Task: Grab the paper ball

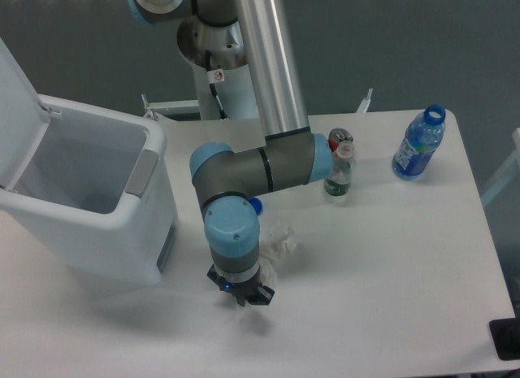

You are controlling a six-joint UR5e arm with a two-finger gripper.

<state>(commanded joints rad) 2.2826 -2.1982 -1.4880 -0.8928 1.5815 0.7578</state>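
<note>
You're looking at a white table (390,256), and everything here is placed from it. At its middle lies the paper ball (276,241), plain white, barely distinct from the tabletop. Just behind it a small blue bottle cap (255,205) peeks out. The arm (252,171) over it is grey with light blue joint caps and a silver tube, and it ends in a black gripper (242,295) with a small blue light. At the table's far right corner stands a blue bottle (418,144) with a blue-and-white label. Near the far edge's middle stands a clear bottle (340,173) with a green label and a pale cap. A red-topped can (339,137) stands behind that. On the table's left end you see a white bin (89,201) with a grey handle.
</note>
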